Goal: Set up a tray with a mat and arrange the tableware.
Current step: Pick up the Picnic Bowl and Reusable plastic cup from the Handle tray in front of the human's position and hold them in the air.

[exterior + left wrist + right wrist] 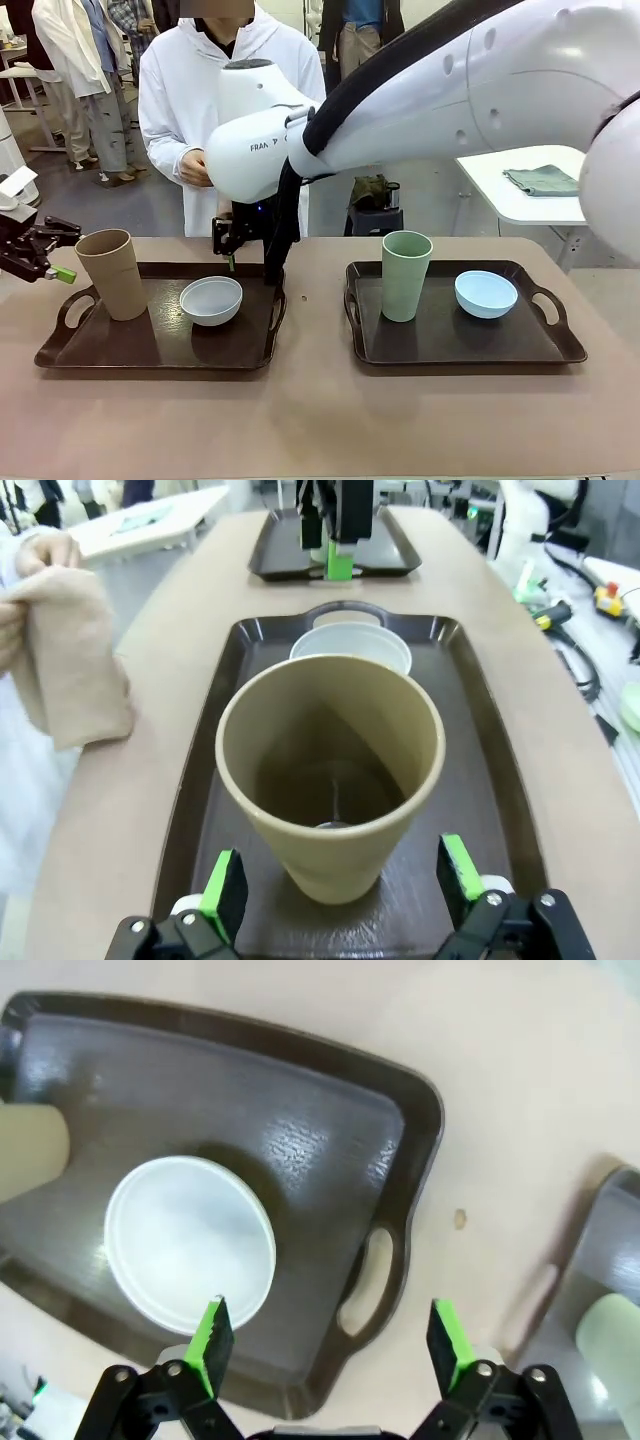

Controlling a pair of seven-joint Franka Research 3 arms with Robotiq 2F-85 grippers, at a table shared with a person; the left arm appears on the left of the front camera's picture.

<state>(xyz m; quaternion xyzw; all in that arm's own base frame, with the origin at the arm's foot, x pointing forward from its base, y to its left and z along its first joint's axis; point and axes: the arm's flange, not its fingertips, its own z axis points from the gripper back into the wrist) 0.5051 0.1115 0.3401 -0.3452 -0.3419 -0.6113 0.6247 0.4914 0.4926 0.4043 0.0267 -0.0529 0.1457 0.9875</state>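
Glossy white rounded arm shells (480, 100); grey "FRA" lettering (262, 143); a thick black cable (345, 95) along one; black left gripper (341, 875), bright green pads (222, 885).

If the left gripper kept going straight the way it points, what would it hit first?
Most likely the tall tan handleless cup on the dark brown tray; it stands straight ahead, lined up between the left gripper's open fingers.

A tan cup (113, 272) is set by the left tray's (130, 347) left edge, a white bowl (211, 300) toward its right; a pale green cup (405, 275) and light blue bowl (486, 294) are likewise placed on the right tray (445, 342).
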